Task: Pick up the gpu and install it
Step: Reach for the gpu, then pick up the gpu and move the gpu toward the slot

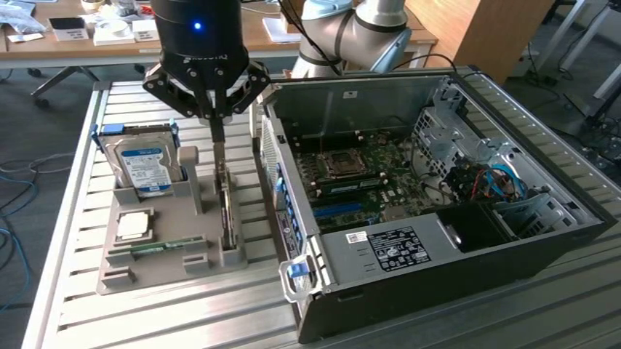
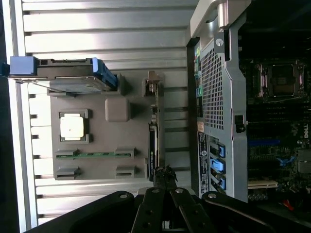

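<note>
The gpu (image 1: 227,211) stands on its long edge in a slot of the grey holder (image 1: 160,273), along the side of the holder that faces the open computer case (image 1: 543,240). In the wrist view the gpu (image 2: 154,138) shows as a thin dark strip on that same side of the holder (image 2: 99,167), with a pale metal piece at its end nearest the hard drive (image 2: 73,80).

The end effector (image 1: 215,134) hangs over the holder, above the middle of the gpu. Its fingers are drawn narrow, the tips close together. They do not pinch the card. In the wrist view the end effector (image 2: 163,171) has its tips in line with the card's edge.

Also in the holder, the hard drive stands upright at one end, away from the case. A square processor (image 1: 134,225) lies flat near the holder's middle, and a green memory stick (image 1: 155,247) sits in a slot beside it. The holder and the case rest just beside each other on the slatted metal desk (image 1: 68,298).
</note>
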`<state>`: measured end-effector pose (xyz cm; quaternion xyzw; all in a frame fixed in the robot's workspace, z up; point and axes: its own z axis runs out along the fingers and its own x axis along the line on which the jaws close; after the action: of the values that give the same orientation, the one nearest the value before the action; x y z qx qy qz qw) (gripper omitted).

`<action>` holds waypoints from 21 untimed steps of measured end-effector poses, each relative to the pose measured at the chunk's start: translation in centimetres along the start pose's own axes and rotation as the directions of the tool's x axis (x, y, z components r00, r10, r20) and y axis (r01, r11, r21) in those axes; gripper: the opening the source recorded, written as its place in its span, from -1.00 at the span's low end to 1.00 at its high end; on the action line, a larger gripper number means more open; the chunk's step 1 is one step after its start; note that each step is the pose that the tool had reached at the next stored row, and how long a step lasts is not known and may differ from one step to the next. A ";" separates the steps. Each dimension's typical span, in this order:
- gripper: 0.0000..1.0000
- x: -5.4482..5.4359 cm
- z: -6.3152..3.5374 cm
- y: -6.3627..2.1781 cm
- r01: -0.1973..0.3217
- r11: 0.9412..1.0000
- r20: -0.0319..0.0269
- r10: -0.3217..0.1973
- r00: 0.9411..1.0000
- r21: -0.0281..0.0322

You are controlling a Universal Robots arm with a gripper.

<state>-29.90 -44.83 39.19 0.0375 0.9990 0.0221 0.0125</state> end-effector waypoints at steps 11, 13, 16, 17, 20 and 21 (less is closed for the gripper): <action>-0.79 0.3 0.02 -0.03 0.000 1.000 0.000 0.000 1.000 0.000; -0.79 0.3 0.02 -0.03 0.000 1.000 0.000 0.000 1.000 0.000; -0.79 0.3 0.02 -0.03 0.000 1.000 0.000 0.000 1.000 0.000; -0.79 0.3 0.02 -0.03 0.000 1.000 0.000 0.000 1.000 0.000; -0.77 0.3 0.02 -0.03 0.000 1.000 0.000 0.000 1.000 0.000; -0.77 0.3 0.02 -0.03 0.000 1.000 0.000 0.000 1.000 0.000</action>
<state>-30.25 -44.83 39.16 0.0374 0.9990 0.0221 0.0125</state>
